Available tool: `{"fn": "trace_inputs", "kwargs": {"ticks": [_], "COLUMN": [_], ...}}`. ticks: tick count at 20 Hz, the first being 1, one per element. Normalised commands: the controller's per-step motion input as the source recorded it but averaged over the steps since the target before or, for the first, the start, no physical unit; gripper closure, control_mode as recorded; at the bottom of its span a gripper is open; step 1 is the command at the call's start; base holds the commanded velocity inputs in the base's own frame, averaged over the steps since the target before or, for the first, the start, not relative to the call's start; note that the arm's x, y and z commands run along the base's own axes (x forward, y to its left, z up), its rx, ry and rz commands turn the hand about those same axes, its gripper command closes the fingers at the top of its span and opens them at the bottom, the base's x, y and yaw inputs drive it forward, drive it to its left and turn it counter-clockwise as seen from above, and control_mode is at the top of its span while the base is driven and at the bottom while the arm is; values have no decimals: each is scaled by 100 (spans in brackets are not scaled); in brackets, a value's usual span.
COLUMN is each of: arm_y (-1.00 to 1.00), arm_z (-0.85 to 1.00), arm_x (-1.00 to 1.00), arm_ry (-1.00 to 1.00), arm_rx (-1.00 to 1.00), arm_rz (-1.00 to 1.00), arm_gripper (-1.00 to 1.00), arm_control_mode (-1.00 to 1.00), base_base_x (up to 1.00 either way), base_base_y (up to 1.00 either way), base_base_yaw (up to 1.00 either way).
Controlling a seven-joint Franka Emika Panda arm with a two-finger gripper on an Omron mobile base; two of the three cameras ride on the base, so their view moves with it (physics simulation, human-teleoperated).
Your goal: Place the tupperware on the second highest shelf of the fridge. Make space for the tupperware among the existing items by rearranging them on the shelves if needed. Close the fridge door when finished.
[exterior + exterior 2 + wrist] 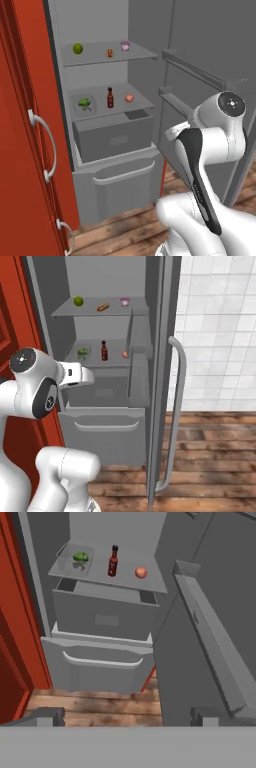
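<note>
The fridge [100, 75] stands open, its grey interior between the red cabinet [25, 150] on the left and the fridge door [162, 381], which is swung out to the right with its long pale bar handle [175, 416] facing the tiled wall. The tupperware [76, 559] — a clear container with green contents — sits at the left end of the second highest shelf [125, 579], just over the grey drawer box [102, 614]. On the same shelf a dark red, black-capped bottle [113, 561] stands upright near the middle, and a small orange-pink round fruit [141, 572] lies to its right; the three items are apart from one another. On the top shelf [107, 59] a green lime [77, 48] rests at the left, a hot dog [103, 306] in the middle and a pink cup [125, 46] at the right. The bottom drawer [117, 182], with its horizontal handle, is below the drawer box. The gripper [127, 716] is outside the fridge, in front of the lower compartments and well apart from the shelf items; its fingertips [45, 716] are spread wide with nothing between them — released and holding no object. The arm [210, 150] is folded back in front of the door, above the wooden floor [210, 456].
</note>
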Motion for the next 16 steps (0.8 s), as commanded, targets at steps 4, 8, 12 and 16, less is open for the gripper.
{"fn": "trace_inputs", "kwargs": {"ticks": [4,8,12,16], "arm_y": [0,0,0,0], "arm_z": [0,0,0,0], "arm_x": [0,0,1,0], "arm_ry": [0,0,0,0], "arm_rx": [0,0,0,0], "arm_rz": [0,0,0,0], "arm_gripper": [-100,-100,-100,-100], "arm_control_mode": [100,-100,-100,-100], "base_base_x": [-57,0,0,0], "base_base_y": [0,0,0,0], "base_base_yaw": [7,1,0,0]}}
